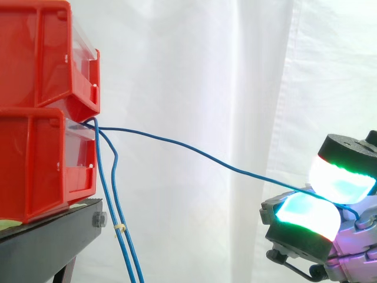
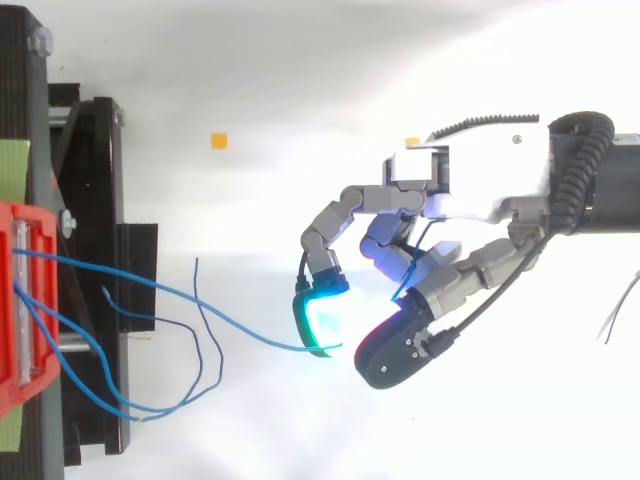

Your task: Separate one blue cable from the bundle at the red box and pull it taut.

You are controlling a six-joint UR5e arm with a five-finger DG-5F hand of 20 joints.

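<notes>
The blue cable (image 1: pixel 194 151) comes out at the top front of the lower red box (image 1: pixel 35 171) and runs across to the hand (image 2: pixel 475 195) in a slightly sagging line. I see the hand pinching it between two glowing fingertips (image 1: pixel 309 215), well apart from the box. The other blue cables (image 1: pixel 121 236) hang down beside the black stand (image 1: pixel 53 236).
</notes>
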